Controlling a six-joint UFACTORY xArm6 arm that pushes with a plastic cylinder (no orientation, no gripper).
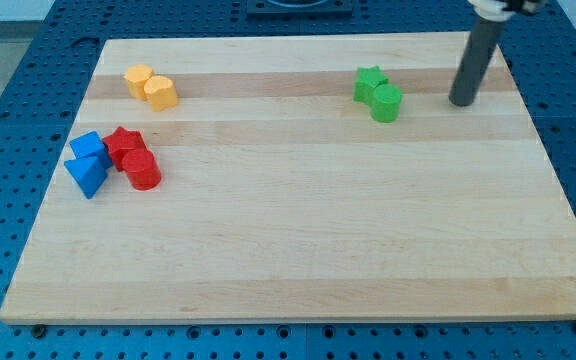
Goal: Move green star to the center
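My tip (461, 102), a bare rod with no pincer to open or close, sits right of the green star (369, 82), which touches a green round block (387, 103), ready to push left.

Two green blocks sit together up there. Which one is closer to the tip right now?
The green cylinder, the lower-right of the pair. It lies just left of my tip, while the green star touches it on its far, upper-left side.

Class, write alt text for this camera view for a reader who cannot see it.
My tip rests right of the green star and green cylinder near the board's top. Yellow blocks sit top left; blue and red blocks cluster at left.
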